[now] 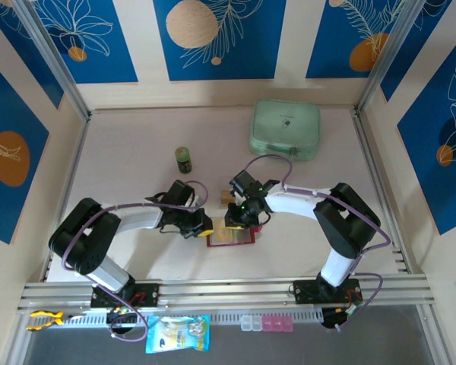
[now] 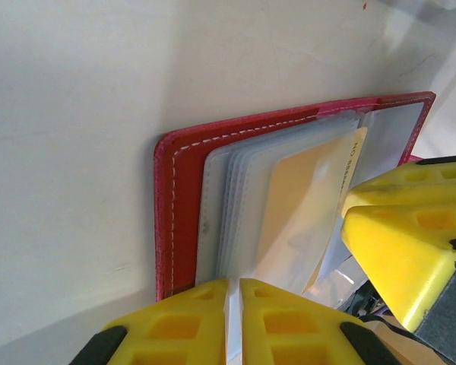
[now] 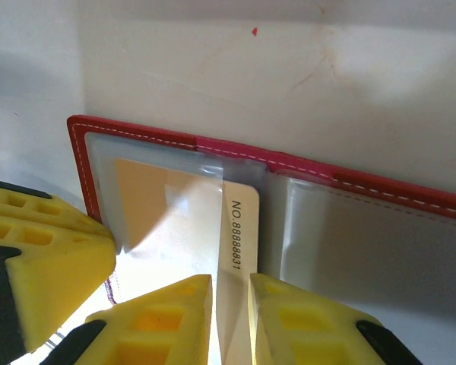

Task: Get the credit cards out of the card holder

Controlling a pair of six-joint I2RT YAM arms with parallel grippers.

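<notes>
Right gripper: jaws closed to a narrow slot on the numbered edge of the tan card, which pokes partway out of its sleeve. Left gripper: jaws nearly together, pinching what looks like a sleeve edge. The holder lies open and flat on the table between my two grippers, the left at its left side and the right over its middle. The card's free edge faces the fold. The rest of it is buried in the sleeve on the left gripper's side. I judge the pull must run straight away from the left gripper, across the fold, flat to the table. Right arm is nearer the card. Long axis unclear while half covered.
</notes>
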